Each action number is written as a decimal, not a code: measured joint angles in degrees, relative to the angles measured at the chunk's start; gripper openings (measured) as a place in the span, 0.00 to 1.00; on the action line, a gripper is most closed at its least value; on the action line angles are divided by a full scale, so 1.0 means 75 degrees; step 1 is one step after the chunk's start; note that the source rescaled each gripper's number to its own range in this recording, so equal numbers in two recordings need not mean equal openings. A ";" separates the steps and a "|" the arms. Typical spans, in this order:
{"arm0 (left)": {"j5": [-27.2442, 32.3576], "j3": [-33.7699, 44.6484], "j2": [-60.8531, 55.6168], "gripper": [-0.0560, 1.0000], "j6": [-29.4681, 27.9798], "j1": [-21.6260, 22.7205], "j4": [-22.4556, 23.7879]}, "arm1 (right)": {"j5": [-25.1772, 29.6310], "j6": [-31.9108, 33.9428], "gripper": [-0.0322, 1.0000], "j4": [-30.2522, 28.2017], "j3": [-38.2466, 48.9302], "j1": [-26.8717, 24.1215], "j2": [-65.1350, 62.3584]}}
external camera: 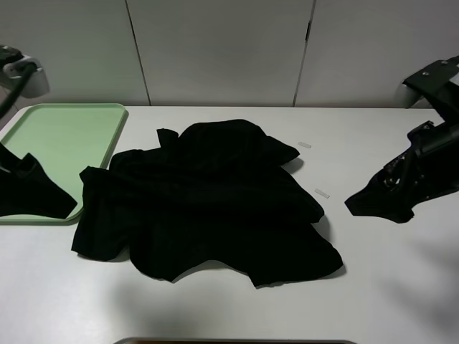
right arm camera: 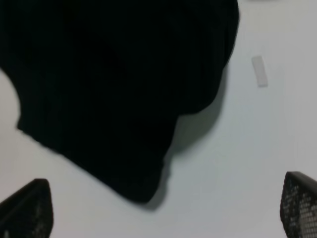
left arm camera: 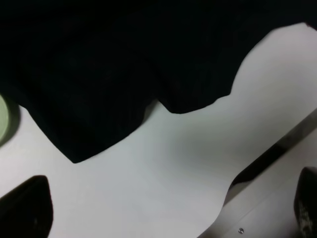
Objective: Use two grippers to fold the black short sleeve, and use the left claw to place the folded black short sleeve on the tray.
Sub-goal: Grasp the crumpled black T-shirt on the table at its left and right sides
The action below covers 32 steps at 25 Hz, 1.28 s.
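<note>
A black short sleeve [external camera: 208,201] lies crumpled and unfolded across the middle of a white counter [external camera: 401,287], with a robot arm on either side of it. We see the garment bunched into loose ridges. One sleeve is thrown toward the left, where its cloth reaches the near right corner of the pale green tray [external camera: 64,129]; whether it overlaps the rim there we cannot tell. The tray sits at the counter's far left.

The left claw [left arm camera: 166,210] comes in low from the left edge of the high view. It hangs over the tray's near end and points toward the shirt, its jaws wide apart with nothing between them (its wrist camera looks down on a hem, with a sliver of green tray beside it).

The right claw [right arm camera: 158,208] reaches in from the right edge, its arm bent downward and its tip angled toward the garment, clear of the cloth. It is released as well — jaws spread wide, gripping nothing. From its wrist camera we see a rounded fold of the shirt ahead of the claw.

Two small pale tape strips [external camera: 321,192] lie on the counter just off the shirt's right edge — one of them shows in the right wrist view too. Grey wall panels [external camera: 215,50] stand behind the counter.
</note>
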 joint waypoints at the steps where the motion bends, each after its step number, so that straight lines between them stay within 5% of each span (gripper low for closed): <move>1: 0.0000 0.0000 0.0000 0.98 0.0000 0.0000 0.0000 | 0.0000 0.0000 1.00 0.0000 0.0000 0.0000 0.0000; 4: -0.0164 -0.0092 0.0613 0.98 0.0023 0.0000 -0.0007 | -0.0717 -0.0379 1.00 0.0256 0.0000 0.0000 0.0745; 11: -0.0621 -0.0112 0.0833 0.98 0.0594 0.0000 -0.0087 | -0.1093 -0.1291 1.00 0.1483 -0.0006 0.0316 0.1694; 13: -0.0764 -0.0112 0.0833 0.98 0.0803 0.0000 -0.0168 | -0.1488 -0.1846 1.00 0.1886 -0.0006 0.1141 0.2198; 21: -0.1014 -0.0112 0.0833 0.98 0.1685 0.0000 -0.0213 | -0.3471 -0.2059 1.00 0.1710 -0.0006 0.2822 0.3251; 28: -0.1109 -0.0112 0.0833 0.98 0.1774 0.0000 -0.0170 | -0.4999 -0.1309 1.00 0.1642 -0.0006 0.2842 0.3633; 32: -0.1169 -0.0112 0.0833 0.97 0.1927 0.0000 -0.0095 | -0.5026 -0.1232 1.00 0.1027 -0.0006 0.2842 0.3697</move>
